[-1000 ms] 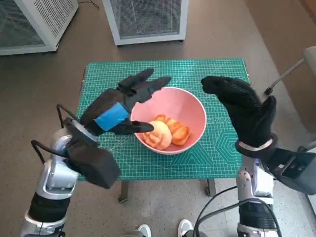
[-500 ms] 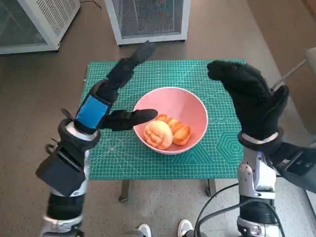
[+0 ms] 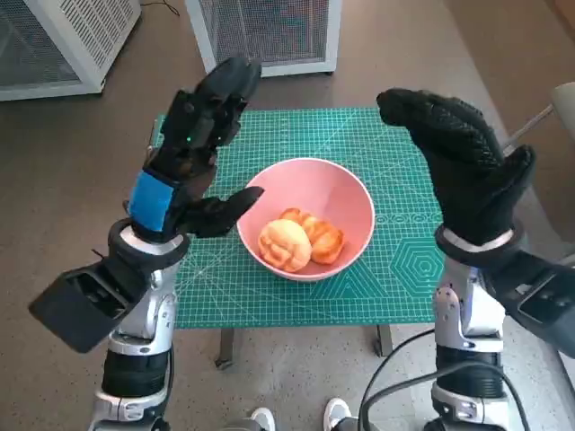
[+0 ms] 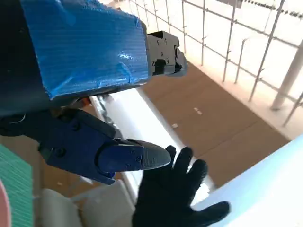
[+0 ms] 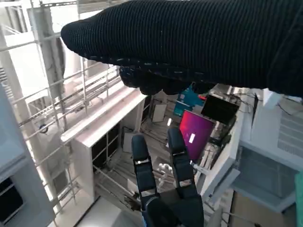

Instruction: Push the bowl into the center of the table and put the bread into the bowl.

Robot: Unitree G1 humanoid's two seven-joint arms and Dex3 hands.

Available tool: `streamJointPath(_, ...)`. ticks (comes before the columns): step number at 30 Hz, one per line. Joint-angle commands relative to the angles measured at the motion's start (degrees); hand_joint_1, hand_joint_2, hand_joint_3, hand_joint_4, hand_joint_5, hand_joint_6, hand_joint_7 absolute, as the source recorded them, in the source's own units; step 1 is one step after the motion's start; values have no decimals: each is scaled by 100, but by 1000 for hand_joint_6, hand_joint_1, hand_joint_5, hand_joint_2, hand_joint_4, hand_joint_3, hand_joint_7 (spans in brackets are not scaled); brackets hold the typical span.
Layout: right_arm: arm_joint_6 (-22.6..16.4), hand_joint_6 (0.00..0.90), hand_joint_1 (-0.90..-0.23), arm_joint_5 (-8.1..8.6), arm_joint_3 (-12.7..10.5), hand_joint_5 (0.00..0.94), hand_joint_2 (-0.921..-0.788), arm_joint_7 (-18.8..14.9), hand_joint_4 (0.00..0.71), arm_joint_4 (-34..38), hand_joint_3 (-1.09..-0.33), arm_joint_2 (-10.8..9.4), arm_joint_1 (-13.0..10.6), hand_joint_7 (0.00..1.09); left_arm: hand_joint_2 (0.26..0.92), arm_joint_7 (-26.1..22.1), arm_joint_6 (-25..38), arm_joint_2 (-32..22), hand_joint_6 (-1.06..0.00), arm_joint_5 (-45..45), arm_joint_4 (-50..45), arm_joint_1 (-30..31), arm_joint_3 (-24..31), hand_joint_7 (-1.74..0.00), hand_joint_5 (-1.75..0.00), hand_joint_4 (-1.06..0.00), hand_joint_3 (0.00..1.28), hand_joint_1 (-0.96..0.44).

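A pink bowl (image 3: 337, 193) stands near the middle of the green cutting mat (image 3: 395, 269) that covers the small table. Two golden pieces of bread (image 3: 301, 238) lie inside it, toward its near side. My left hand (image 3: 193, 148) is raised above the table to the left of the bowl, fingers spread and pointing up, holding nothing. My right hand (image 3: 467, 162) is raised to the right of the bowl, open too, with nothing in it. In the left wrist view the blue-taped left hand (image 4: 85, 52) points upward at the room, and the gloved right hand (image 4: 175, 194) shows beyond it.
White mesh cabinets (image 3: 265, 36) stand on the floor behind the table, another at the far left (image 3: 63, 45). My feet (image 3: 296, 417) show under the table's near edge. The right wrist view shows the glove (image 5: 189, 42), the left hand (image 5: 165, 189) and shelving beyond.
My left hand has lifted off the bowl's left rim and swung upright, away from the bowl. The right hand has risen slightly. Bowl and bread stay put.
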State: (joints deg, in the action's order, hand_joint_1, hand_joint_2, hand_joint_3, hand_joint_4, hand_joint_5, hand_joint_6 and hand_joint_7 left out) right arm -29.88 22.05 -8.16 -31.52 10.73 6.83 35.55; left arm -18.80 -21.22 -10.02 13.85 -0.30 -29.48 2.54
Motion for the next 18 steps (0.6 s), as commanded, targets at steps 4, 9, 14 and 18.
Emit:
streamJointPath(4,-150,18,-451,-131,28,0,-921,-20,296,203,-463,111,81,647,921,-109,108,78,1,183,-91,-18,-3,-482,-43,-196,396,-612)
streamJointPath(9,-177,16,-453,-137,41,0,-921,-29,295,277,-471,134,122,650,921,-102,208,124,1,160,-168,-13,-57,-510,-42,-195,401,-597)
streamJointPath(14,-166,13,-451,-122,60,0,-921,-41,294,310,-473,149,140,653,921,-83,280,138,1,121,-205,-9,-52,-533,-36,-184,405,-586)
streamJointPath(18,-128,9,-449,-94,79,0,-921,-56,290,302,-475,158,146,657,921,-94,297,130,1,134,-212,-5,-19,-541,-35,-181,403,-593)
